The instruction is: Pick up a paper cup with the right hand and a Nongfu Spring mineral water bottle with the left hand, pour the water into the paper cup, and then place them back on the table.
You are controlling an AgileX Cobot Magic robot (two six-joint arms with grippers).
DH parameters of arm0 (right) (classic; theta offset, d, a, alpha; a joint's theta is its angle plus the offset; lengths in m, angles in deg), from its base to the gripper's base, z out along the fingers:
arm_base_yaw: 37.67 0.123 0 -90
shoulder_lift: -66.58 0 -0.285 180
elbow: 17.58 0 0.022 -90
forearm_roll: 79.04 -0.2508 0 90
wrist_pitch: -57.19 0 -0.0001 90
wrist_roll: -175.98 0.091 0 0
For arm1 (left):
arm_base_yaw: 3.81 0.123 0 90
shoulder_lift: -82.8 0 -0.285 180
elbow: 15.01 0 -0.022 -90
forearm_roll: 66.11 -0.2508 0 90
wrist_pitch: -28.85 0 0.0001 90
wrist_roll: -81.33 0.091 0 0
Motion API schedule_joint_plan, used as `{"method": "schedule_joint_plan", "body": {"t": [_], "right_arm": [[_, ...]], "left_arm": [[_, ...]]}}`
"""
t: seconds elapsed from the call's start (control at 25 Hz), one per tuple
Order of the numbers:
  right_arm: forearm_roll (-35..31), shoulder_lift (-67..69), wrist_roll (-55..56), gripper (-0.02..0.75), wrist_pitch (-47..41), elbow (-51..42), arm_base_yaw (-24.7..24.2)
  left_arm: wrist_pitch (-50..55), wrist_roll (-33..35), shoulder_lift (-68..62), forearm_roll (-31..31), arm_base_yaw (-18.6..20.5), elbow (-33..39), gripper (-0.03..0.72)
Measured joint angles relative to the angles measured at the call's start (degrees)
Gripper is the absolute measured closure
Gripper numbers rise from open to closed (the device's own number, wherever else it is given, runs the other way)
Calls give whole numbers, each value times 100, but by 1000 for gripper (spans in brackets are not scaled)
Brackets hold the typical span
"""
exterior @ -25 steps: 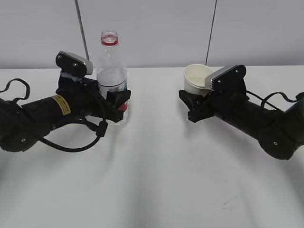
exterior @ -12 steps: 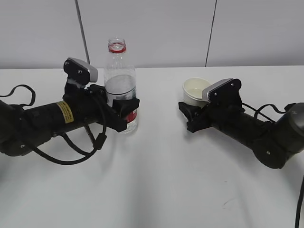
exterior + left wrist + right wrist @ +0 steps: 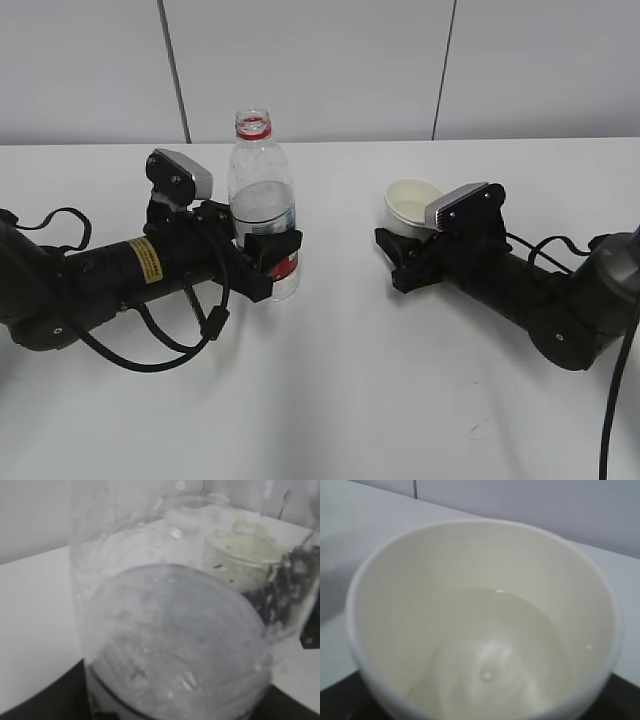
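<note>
The Nongfu Spring bottle (image 3: 262,200) stands upright with no cap, its red-and-white label low down, its base at or just above the table (image 3: 330,400). My left gripper (image 3: 268,255) is shut on its lower half. In the left wrist view the bottle (image 3: 175,630) fills the frame and the paper cup (image 3: 240,560) shows through it. The white paper cup (image 3: 408,203) is held upright and low by my right gripper (image 3: 400,255), which is shut on it. In the right wrist view the cup (image 3: 420,605) holds clear water (image 3: 510,640). The fingers are partly visible in both wrist views.
Both black arms lie low over the white table, one from each side, with loose black cables (image 3: 190,345) beside the left one. A grey panelled wall (image 3: 330,60) stands behind the table's far edge.
The left arm has moved the bottle right and lower. The right arm has lowered the cup towards the table, and it now sits more level.
</note>
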Motion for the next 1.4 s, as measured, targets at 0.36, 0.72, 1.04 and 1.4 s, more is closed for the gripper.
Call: {"method": "schedule_joint_plan", "body": {"t": [0.36, 0.72, 1.04, 1.4], "right_arm": [[-80, 0, 0, 214, 0, 0, 0], [-104, 0, 0, 112, -213, 18, 0], [-359, -125, 0, 106, 19, -481, 0], [-876, -548, 21, 122, 128, -1369, 0]], "left_arm": [[6, 5, 0, -21, 0, 0, 279], [56, 146, 0, -90, 0, 0, 212], [246, 163, 203, -121, 11, 273, 150], [307, 163, 402, 156, 122, 823, 150]]}}
